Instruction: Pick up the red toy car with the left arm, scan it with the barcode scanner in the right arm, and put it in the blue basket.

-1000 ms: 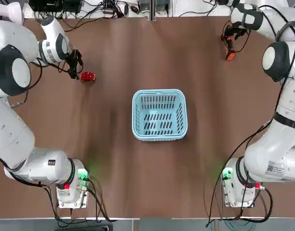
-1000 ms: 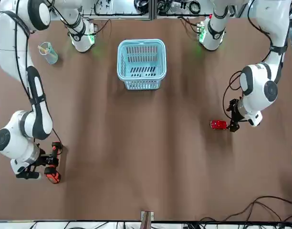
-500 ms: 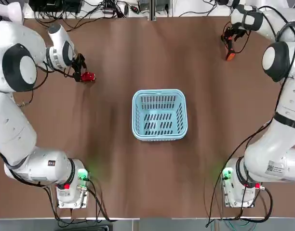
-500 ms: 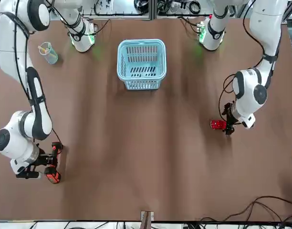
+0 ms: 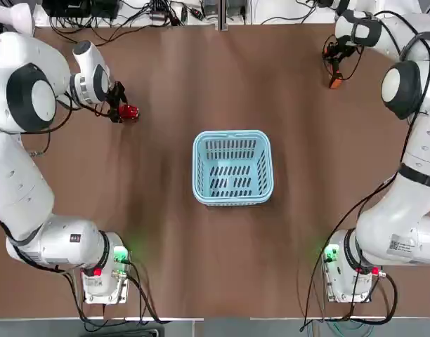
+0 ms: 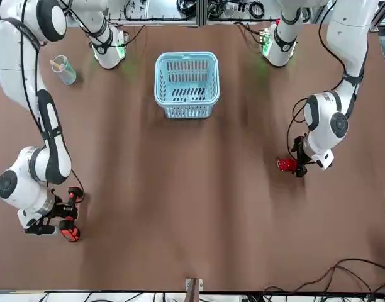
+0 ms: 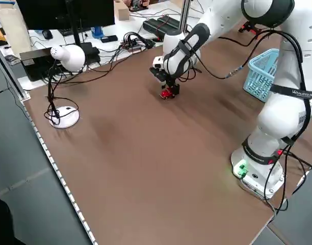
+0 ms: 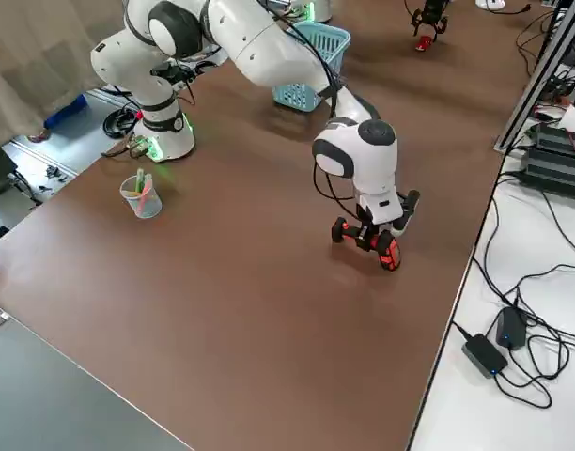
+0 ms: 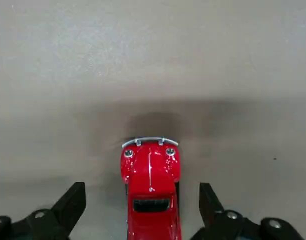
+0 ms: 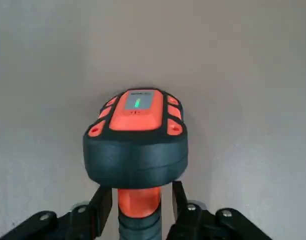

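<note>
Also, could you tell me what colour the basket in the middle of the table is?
The basket is light blue, clearest in the top view.

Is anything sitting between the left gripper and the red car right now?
Nothing visible. The left gripper is open, one finger on each side of the red toy car, with bare table in the gaps. Neither finger touches it yet.

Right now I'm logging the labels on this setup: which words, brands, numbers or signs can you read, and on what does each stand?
No text reads with certainty.
black band on the left arm: a line of white letters, too blurred to read.
sticker on the right arm: print too small to read.
barcode scanner: a green light on top, tiny marks below it, unreadable.
</note>
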